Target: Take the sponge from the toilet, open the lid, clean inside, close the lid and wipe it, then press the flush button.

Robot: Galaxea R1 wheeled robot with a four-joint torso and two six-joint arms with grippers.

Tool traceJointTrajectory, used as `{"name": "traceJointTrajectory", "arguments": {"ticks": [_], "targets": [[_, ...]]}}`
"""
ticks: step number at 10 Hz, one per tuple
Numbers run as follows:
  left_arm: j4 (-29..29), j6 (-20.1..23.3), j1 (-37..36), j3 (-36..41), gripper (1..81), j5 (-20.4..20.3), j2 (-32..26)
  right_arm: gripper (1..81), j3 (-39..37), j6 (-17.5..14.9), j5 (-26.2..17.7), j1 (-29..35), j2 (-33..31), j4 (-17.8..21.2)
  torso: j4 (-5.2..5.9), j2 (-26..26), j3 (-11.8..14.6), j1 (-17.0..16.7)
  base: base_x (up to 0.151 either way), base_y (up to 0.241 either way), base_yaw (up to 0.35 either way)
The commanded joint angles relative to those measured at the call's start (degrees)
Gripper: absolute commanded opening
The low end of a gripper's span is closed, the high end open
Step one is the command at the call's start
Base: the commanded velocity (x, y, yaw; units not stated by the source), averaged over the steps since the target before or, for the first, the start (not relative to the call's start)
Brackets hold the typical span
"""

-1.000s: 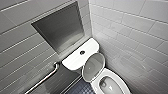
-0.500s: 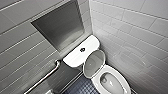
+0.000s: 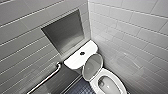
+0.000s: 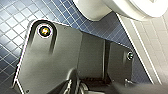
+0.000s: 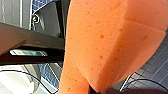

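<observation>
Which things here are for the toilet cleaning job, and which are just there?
For the job:
- sponge, orange
- toilet
- lid, standing open
- flush button on the cistern top

Just there:
- grab rail on the wall
- wall niche
- blue tiled floor

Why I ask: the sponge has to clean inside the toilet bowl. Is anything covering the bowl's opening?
Nothing visible does. The lid stands raised, leaning back toward the cistern, so the toilet bowl is open from above. The sponge shows large and close in the right wrist view.
</observation>
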Motion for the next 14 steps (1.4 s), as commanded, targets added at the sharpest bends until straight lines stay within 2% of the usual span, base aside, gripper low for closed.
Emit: {"name": "traceJointTrajectory", "arguments": {"ticks": [1,5,9,14], "targets": [[-1.1,-1.4,-3.4,0.8,81.1,3.2,-1.7,1.0,-0.7,-0.1,-4.7,-1.9,1.1,-1.7,0.02,0.0,0.0,0.1,0.000,0.000,0.000],[-4.6,-16.4,-13.4,1.0,81.1,3.3,-2.5,1.0,-3.5,-0.1,-4.7,-2.0,3.3,-1.7,-0.02,0.6,0.6,-0.5,0.000,0.000,0.000],[-4.6,-26.6,-22.5,-1.3,81.1,3.0,-2.4,1.0,-3.4,0.0,-5.2,-2.0,3.4,-1.6,-0.02,0.6,0.6,-0.5,0.000,0.000,0.000],[-4.6,-39.4,-32.1,-2.2,81.1,-3.5,-3.6,1.0,-3.2,0.0,-5.3,-2.5,3.4,-1.4,-0.05,0.7,0.6,-0.5,0.000,0.000,0.000]]}}
